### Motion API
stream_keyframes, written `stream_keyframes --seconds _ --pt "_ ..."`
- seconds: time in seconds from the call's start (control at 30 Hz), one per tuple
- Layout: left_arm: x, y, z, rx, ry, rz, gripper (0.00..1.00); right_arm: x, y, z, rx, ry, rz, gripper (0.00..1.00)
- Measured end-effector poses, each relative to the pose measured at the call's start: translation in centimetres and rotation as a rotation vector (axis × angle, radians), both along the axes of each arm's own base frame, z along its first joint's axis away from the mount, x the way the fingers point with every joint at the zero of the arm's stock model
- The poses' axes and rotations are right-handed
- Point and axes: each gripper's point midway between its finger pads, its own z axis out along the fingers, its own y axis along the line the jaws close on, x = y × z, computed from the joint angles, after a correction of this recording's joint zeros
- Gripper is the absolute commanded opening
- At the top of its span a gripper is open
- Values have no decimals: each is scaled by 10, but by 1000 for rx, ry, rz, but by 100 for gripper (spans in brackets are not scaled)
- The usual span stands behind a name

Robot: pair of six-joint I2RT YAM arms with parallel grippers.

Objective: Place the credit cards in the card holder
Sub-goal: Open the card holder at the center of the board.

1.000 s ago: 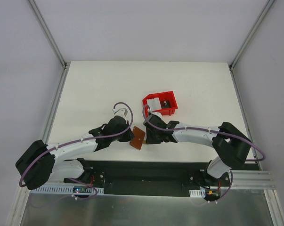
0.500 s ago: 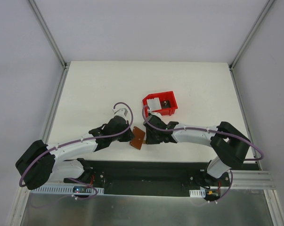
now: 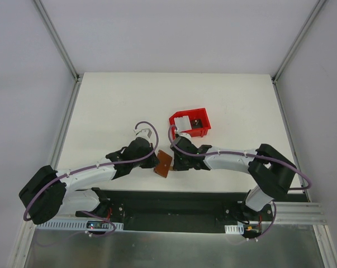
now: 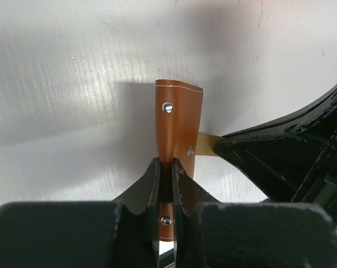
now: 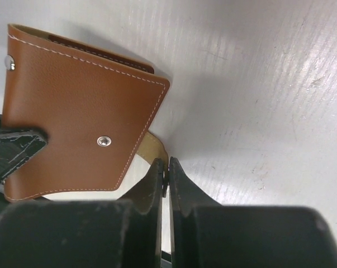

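Observation:
The brown card holder [image 3: 164, 163] is held up over the white table between my two grippers. My left gripper [image 4: 167, 163] is shut on its brown flap [image 4: 178, 123], which rises upright from the jaws. My right gripper [image 5: 167, 164] is shut on the edge of the pale tan lining flap [image 5: 151, 142] that sticks out from under the brown cover [image 5: 79, 111]. From above, the left gripper [image 3: 155, 161] and right gripper [image 3: 174, 162] meet at the holder. Whitish credit cards [image 3: 183, 121] lie in the red bin [image 3: 204, 119] behind the right gripper.
The red bin also holds a small dark object [image 3: 197, 124]. The black base rail [image 3: 168, 204] runs along the table's near edge just below the holder. White table [image 3: 112, 106] stretches behind and to the left.
The right gripper's jaws have closed onto the holder's pale lining flap. Both arms and the holder have stayed almost where they were.

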Motion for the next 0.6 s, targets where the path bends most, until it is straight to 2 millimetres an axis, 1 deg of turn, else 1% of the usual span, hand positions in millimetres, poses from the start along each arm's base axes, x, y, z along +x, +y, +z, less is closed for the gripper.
stream_keyframes --seconds 0.03,0.07,0.1,0.13,0.2,0.23,0.27,0.37,0.47,0.53,0.6 --pt "0 0 0 1 0 0 13 0 -1 0 0 0 -1 1" --pt "0 0 0 2 0 -2 21 0 -1 -1 -1 0 -2 1" --pt "0 0 -1 4 -1 -3 35 0 -2 -1 -3 -1 -3 0" --pt "0 0 -1 7 -5 -8 46 1 -2 -1 -2 -5 -3 0" --pt "0 1 -1 13 -8 -13 57 1 -7 2 3 -15 -5 0" --pt "0 1 -1 14 -8 -13 65 1 -9 6 10 -22 -7 1" --pt "0 1 -1 15 -9 -13 69 1 -12 11 19 -30 -8 1" --pt "1 3 -1 19 -16 -6 77 6 -15 32 61 -63 -13 0" --pt "3 3 3 14 -30 -5 79 11 -16 53 113 -98 -15 1" --pt "4 1 7 7 -44 -12 80 11 -15 61 135 -109 -9 1" --pt "6 -3 12 -7 -57 -23 80 10 -15 63 142 -107 1 0"
